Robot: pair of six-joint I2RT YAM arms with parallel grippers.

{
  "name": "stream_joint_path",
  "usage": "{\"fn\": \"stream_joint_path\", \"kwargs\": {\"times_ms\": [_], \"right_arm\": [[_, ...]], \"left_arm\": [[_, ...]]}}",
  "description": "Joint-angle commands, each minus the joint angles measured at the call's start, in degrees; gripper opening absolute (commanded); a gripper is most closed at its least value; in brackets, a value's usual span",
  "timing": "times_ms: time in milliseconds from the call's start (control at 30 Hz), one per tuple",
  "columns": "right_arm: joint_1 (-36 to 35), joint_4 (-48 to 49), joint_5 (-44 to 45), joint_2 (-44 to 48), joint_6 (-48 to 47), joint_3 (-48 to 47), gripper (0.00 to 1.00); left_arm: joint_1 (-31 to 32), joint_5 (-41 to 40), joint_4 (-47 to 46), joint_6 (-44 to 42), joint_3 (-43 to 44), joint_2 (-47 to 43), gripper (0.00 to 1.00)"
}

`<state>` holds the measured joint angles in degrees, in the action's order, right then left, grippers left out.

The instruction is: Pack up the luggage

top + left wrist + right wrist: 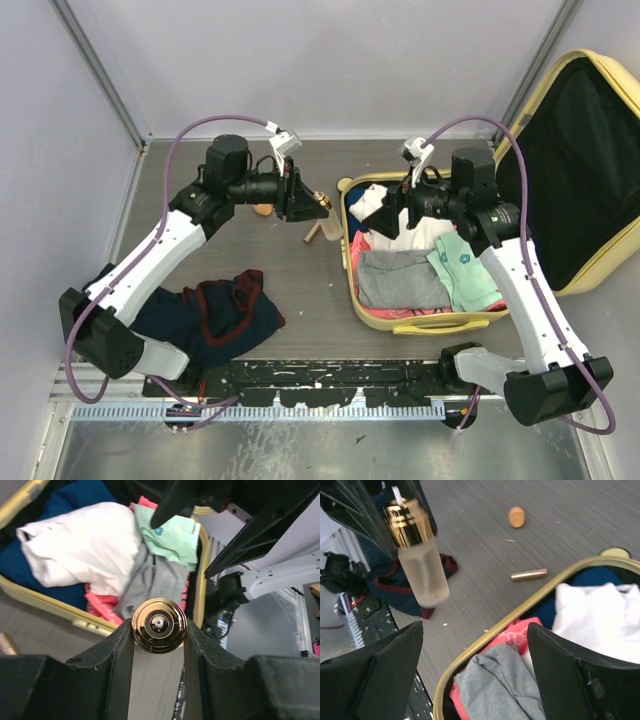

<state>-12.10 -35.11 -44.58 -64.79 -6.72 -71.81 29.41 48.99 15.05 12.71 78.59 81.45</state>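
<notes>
The luggage [420, 322], a pale yellow suitcase, lies open at the right with its black-lined lid [590, 170] raised. Folded clothes fill it: white [80, 550], grey [505, 690], mint green [465, 270] and pink. My left gripper [159, 630] is shut on a frosted glass spray bottle [422, 567] with a gold collar [160, 625]. It holds the bottle above the table, just left of the suitcase's rim [515, 612]. My right gripper [475, 627] hangs open over the suitcase's far-left corner, close to the bottle, with nothing between its fingers.
A dark blue garment with red trim [220, 315] lies crumpled on the table at the front left. A small gold tube [529, 574] and a round tan disc [516, 517] lie on the table left of the suitcase.
</notes>
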Motion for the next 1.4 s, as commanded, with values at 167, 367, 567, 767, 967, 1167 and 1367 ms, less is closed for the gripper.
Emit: {"fn": "stream_joint_path", "kwargs": {"times_ms": [167, 367, 567, 767, 967, 1167, 1367], "right_arm": [[-9.0, -0.7, -4.0, -0.7, -0.8, -4.2, 0.91], [-12.2, 2.4, -2.1, -1.4, 1.8, -2.4, 0.86], [-15.2, 4.1, 0.6, -3.3, 3.1, -2.0, 0.8], [-15.6, 4.5, 5.5, -3.7, 3.6, -0.8, 0.58], [-15.5, 2.2, 10.7, -3.0, 3.5, -2.1, 0.22], [-11.6, -1.2, 12.5, 0.9, 2.3, -0.2, 0.14], [-4.0, -10.5, 14.1, 3.9, -0.5, 2.4, 0.07]], "left_arm": [[4.9, -4.1, -7.6, 15.3, -2.2, -4.2, 0.0], [7.0, -5.1, -13.5, 21.1, -5.4, -4.8, 0.0], [7.2, -5.0, -17.3, 26.5, -6.3, -4.4, 0.0], [7.6, -4.8, -18.9, 27.5, -6.6, -4.9, 0.0], [7.5, -7.1, -13.9, 22.6, -5.8, -5.2, 0.11], [7.2, -8.3, -10.8, 18.4, -5.9, -6.1, 0.65], [5.1, -8.5, -6.4, 14.2, -6.4, -6.9, 0.8]]}}
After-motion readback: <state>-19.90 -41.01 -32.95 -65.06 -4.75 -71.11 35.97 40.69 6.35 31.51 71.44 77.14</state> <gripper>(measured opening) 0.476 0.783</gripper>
